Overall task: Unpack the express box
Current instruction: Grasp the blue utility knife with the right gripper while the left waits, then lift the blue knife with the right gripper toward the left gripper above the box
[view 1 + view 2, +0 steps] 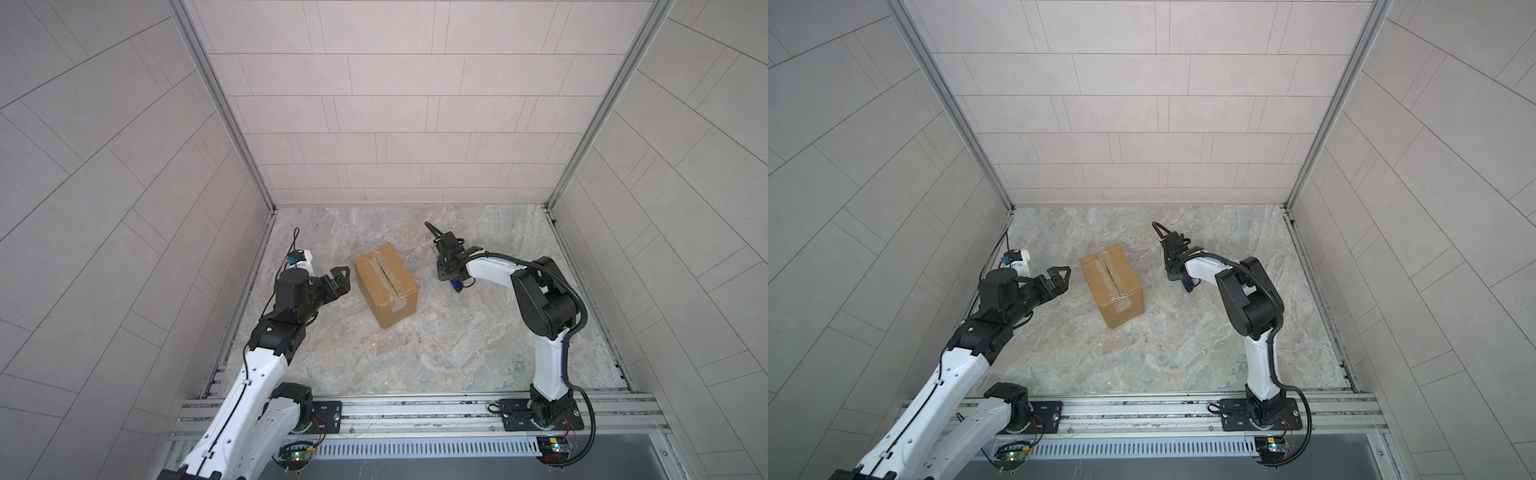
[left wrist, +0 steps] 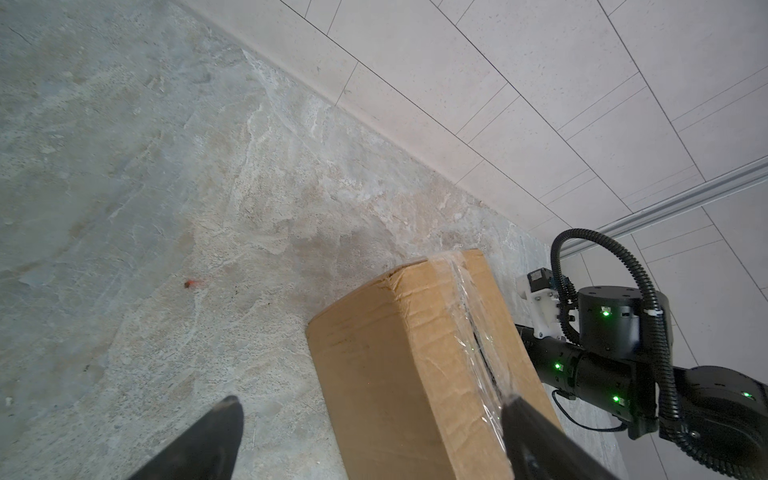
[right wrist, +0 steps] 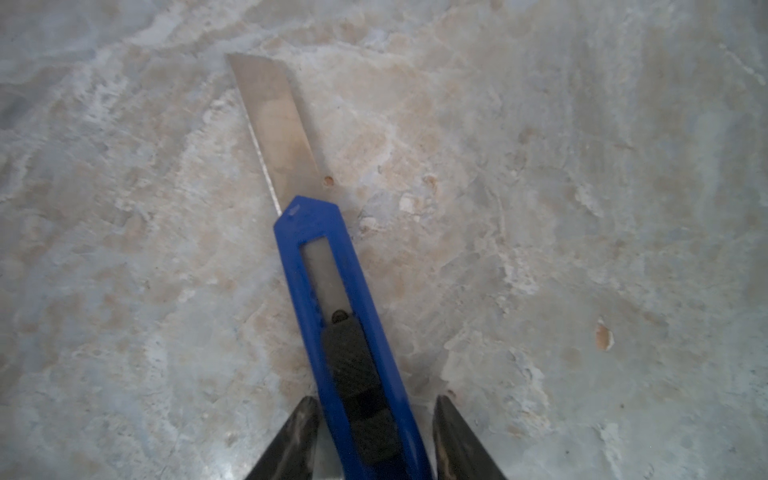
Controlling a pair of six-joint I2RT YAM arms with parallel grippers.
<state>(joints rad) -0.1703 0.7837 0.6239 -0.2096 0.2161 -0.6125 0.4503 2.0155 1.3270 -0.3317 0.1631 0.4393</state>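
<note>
Here, my left gripper (image 1: 345, 281) gapes beside the brown cardboard express box (image 1: 384, 282).
My right gripper (image 3: 374, 399) straddles a blue utility knife (image 3: 328, 270); pinching or not, I cannot tell.

Small brown cardboard box (image 1: 385, 286), flaps shut, clear tape (image 1: 384, 275) along top seam, dark slit down it, upright, turned diagonally, near middle of marble table (image 1: 415, 357)

- Both top views look steeply down from high above, sharing the whole marble tabletop (image 1: 415, 353) and the express box (image 1: 385, 286).
- Left wrist view: close beside that box, facing the right arm (image 2: 602, 374).
- Right wrist view: straight down, very near a blue utility knife (image 3: 311, 228).
</note>
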